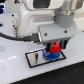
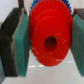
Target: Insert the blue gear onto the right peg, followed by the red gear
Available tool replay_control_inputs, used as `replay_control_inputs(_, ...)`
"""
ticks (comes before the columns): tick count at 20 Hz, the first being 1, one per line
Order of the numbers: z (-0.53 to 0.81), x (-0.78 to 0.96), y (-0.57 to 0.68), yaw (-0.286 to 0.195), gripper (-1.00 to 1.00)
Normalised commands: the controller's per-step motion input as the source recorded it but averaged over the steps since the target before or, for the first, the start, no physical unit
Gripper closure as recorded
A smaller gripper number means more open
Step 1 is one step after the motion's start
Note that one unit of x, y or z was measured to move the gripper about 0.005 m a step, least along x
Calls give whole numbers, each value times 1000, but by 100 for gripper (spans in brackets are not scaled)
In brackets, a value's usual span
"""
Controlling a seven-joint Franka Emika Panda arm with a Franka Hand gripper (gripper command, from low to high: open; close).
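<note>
Gripping red gear (image 2: pixel 49 39), hand (image 2: pixel 46 42), blue gear (image 1: pixel 51 56) beneath

The arm (image 1: pixel 42 20) is white and blocky with a black cable (image 1: pixel 15 37), and its dark fingers (image 2: pixel 7 47) carry teal pads (image 2: pixel 21 45).

Fingers (image 2: pixel 19 45) flank red gear (image 2: pixel 50 40); blue gear (image 1: pixel 50 55) beneath; base plate (image 1: pixel 35 57) with small upright peg beside.
</note>
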Motion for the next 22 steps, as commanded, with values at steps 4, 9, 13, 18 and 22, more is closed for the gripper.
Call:
replay_control_inputs(4,133,25,-8,0,100)
replay_control_inputs(9,-89,176,-85,0,100)
replay_control_inputs(13,-130,245,-102,0,100)
replay_control_inputs(18,-117,230,-69,0,100)
replay_control_inputs(22,-112,250,5,0,100)
